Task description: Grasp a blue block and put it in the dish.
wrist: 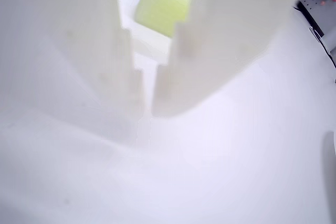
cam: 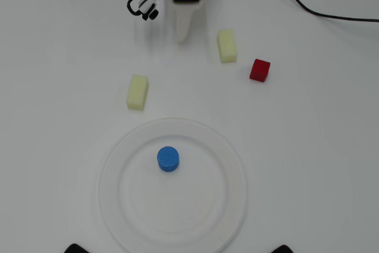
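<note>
The blue block (cam: 169,159), a short round cylinder, stands inside the dish (cam: 228,205), a little above its middle in the overhead view. The dish is a large white plate at the bottom centre. My gripper (cam: 180,37) sits far from both, at the top of the table near the arm's base, pointing down the picture. Its white fingers are together and hold nothing. In the wrist view the gripper (wrist: 148,106) fills most of the frame, with only a thin slit between the fingertips. Neither the blue block nor the dish shows in the wrist view.
Two pale yellow blocks lie on the white table, one (cam: 227,45) just right of the gripper, one (cam: 137,92) above the dish's left. A red cube (cam: 259,70) sits at the right. A black cable (cam: 314,10) crosses the top right. A yellow block (wrist: 165,1) shows past the fingers.
</note>
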